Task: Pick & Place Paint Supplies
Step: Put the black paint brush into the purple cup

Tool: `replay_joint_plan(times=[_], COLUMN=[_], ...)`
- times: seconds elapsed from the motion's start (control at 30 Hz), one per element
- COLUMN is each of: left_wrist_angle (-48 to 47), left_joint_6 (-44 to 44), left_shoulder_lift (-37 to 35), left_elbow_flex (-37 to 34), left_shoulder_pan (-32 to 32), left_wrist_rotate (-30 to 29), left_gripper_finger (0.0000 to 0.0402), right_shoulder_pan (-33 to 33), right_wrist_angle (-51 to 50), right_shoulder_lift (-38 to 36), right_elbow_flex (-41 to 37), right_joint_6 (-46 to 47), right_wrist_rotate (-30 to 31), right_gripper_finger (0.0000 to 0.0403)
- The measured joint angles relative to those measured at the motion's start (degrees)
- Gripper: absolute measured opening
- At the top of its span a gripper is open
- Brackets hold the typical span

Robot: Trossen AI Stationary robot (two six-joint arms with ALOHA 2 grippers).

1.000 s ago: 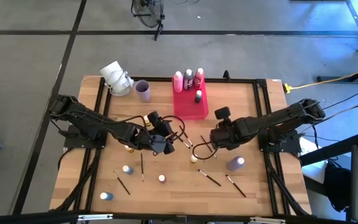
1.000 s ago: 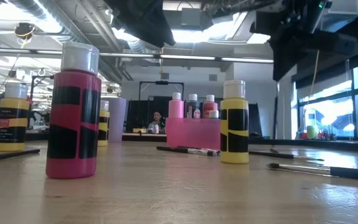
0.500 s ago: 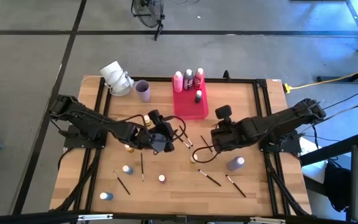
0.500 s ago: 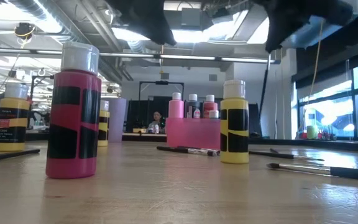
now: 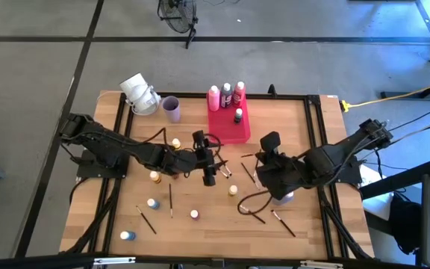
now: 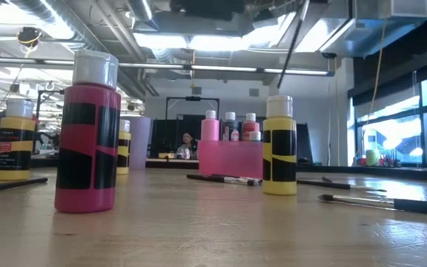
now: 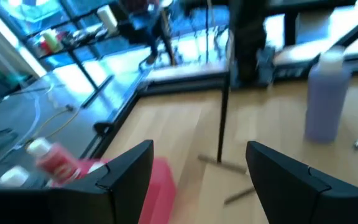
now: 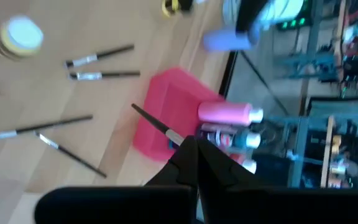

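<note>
Blurred purple bottle (image 7: pixel 324 99), cap in view

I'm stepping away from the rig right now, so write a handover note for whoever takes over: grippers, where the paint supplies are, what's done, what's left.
Left gripper: open and empty, above mid-table near the pink-red rectangular tray.
Right gripper: shut on a thin dark paintbrush, held clear of the wooden table.
Done: four light-capped paint bottles stand in the tray.
Left: about seven bottles loose on the table, including a purple one by the right arm, plus several loose brushes. Probably place the held brush first, then collect the rest.
</note>
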Motion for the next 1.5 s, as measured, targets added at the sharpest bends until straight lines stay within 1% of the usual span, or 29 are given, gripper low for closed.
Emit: replay_joint_plan(times=[0.07, 0.2, 0.27, 0.33, 0.5, 0.67, 1.2, 1.5], left_wrist_angle=[4.0, 10.3, 12.3, 13.4, 15.0, 14.7, 14.6, 14.6], left_joint_6=[0.0, 0.5, 0.6, 0.6, -1.8, -1.5, -1.5, -1.5], left_shoulder_lift=[0.0, 0.0, 0.0, 0.0, 0.0, 0.0, 0.0, 0.0], left_elbow_flex=[0.0, 0.0, 0.0, 0.0, 0.0, 0.0, 0.0, 0.0], left_shoulder_pan=[0.6, 1.0, 1.0, 1.0, 1.0, 1.1, 1.3, 1.3], left_wrist_rotate=[2.3, 8.8, 11.4, 12.6, 12.8, 11.7, 11.9, 11.4], left_gripper_finger=[0.0253, 0.0253, 0.0253, 0.0253, 0.0253, 0.0253, 0.0253, 0.0253], right_shoulder_pan=[0.8, 2.1, 2.4, 2.4, 2.4, 2.4, 2.4, 2.4], right_wrist_angle=[2.0, 5.2, 6.7, 8.3, 14.0, 18.8, 28.8, 30.3], right_shoulder_lift=[0.0, 0.0, 0.0, 0.0, 0.0, 0.0, 0.0, 0.1], right_elbow_flex=[0.2, 0.2, 0.2, 0.2, 0.2, 0.2, 0.2, 0.2], right_joint_6=[-1.7, -4.4, -5.8, -7.2, -12.3, -17.2, -26.1, -26.9], right_wrist_rotate=[0.8, 4.7, 4.9, 4.9, 4.9, 5.9, 5.9, 5.1], right_gripper_finger=[0.0000, 0.0000, 0.0000, 0.0000, 0.0000, 0.0000, 0.0000, 0.0000])
